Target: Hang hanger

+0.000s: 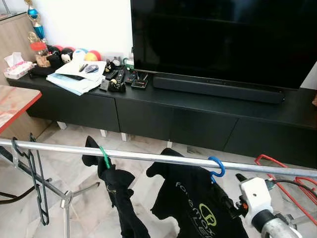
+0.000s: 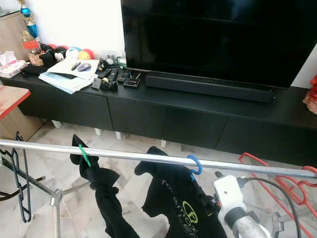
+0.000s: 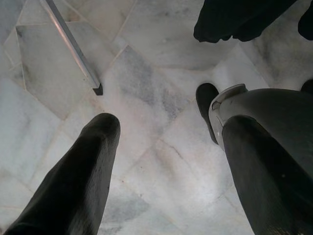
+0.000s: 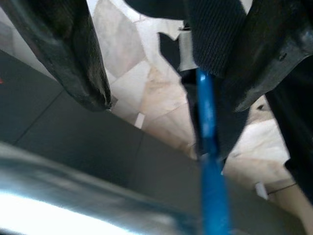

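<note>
Blue hanger sits low and right of centre in the head views, its hook already over the rail, black shirt hanging below it. My right gripper is just under the rail, lower right of frame, right beside the hanger neck. In the right wrist view the blue stem runs between my two fingers, and there is floor visible on either side of it, so I read the jaws as released, spread around the neck, not clamping. Makes sense: the hook bears the load, I only need to straddle it.

Left gripper hangs idle, pointed at the marble floor, fingers apart, holding nothing.

Green hanger with dark garment is on the rail left of centre; empty black hangers far left, red ones far right.

Judgement: hang is basically done; what's left is pulling clear without dragging the hook off.
</note>
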Controlling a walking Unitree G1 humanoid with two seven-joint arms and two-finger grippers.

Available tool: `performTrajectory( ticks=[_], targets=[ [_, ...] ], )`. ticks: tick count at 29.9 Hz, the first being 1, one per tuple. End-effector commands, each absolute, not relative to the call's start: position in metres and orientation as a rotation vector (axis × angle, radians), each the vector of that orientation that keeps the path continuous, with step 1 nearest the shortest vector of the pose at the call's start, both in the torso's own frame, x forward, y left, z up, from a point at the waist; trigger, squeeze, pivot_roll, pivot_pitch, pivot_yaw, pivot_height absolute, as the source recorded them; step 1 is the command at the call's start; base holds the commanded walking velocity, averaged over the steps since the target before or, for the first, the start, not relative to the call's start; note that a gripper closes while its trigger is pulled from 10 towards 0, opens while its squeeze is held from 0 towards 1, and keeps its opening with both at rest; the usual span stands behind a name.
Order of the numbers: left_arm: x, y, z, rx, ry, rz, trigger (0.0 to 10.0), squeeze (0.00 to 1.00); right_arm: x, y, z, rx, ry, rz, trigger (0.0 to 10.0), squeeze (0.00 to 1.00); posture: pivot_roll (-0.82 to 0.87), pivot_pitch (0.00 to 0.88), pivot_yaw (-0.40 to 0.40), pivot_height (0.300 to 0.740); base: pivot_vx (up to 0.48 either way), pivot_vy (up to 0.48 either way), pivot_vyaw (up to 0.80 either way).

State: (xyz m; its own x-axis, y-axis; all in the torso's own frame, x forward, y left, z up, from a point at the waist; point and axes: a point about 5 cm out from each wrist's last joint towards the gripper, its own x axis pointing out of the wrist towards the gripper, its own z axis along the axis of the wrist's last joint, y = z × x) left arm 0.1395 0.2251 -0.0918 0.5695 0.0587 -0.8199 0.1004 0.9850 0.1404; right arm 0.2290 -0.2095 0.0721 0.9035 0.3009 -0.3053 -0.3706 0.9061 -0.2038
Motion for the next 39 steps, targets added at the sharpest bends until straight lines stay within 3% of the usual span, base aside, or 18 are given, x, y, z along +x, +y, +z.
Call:
performTrajectory(
  ticks=[1,23,39],
  targets=[
    [0.134,0.224,-0.094,0.180,0.990,-0.035,10.0,0.00,0.222,-0.209,0.065,-0.287,0.320,0.387,10.0,0.00,-0.10,0.063,0.010,0.740,0.000,0.000,0.00],
    [0.133,0.218,-0.096,0.171,1.005,-0.069,10.0,0.00,0.196,-0.216,0.026,-0.375,0.578,0.375,10.0,0.00,-0.11,0.063,0.010,0.740,0.000,0.000,0.00],
    [0.133,0.215,-0.096,0.168,0.998,-0.073,10.0,0.00,0.233,-0.229,0.073,-0.346,0.291,0.180,10.0,0.00,-0.11,0.062,0.009,0.740,0.000,0.000,0.00]
  ],
)
